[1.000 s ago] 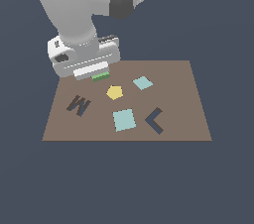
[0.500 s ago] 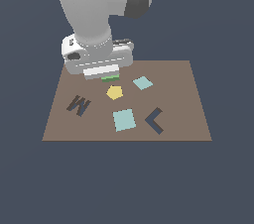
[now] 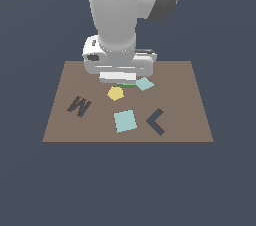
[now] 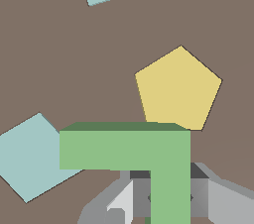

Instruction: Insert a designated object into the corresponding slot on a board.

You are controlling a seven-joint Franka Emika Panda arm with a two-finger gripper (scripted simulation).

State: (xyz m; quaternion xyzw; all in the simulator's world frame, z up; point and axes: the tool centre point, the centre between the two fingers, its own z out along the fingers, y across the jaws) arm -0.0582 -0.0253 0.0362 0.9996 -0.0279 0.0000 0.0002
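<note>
Arm position: the gripper (image 3: pixel 119 81) has travelled across the board (image 3: pixel 195 95) toward the exterior view's right since a second ago, when it stood near the far corner on the exterior view's left; it now hangs over the mid-rear of the board.
Green L-shaped block (image 4: pixel 149 153): moved with the gripper. In the wrist view it sits directly in front of the fingers (image 4: pixel 124 203), one arm running between them. In the exterior view only a green sliver shows under the hand.
Jaw state: clenched on the green L-shaped block, judging by the block having travelled with the hand.
Neighbours: the yellow pentagon (image 3: pixel 115 93) and the small light blue square (image 3: pixel 145 83) lie just beside the carried block; whether it clears them in height cannot be told.
Slot (image 3: pixel 156 121): vacant, well apart from the gripper, toward the near right of the exterior view.
M-shaped recess (image 3: pixel 79 105): vacant, not the target.
Assessment: transport is under way; insertion not yet begun. Remaining travel and rotational alignment with the slot appear outstanding.
</note>
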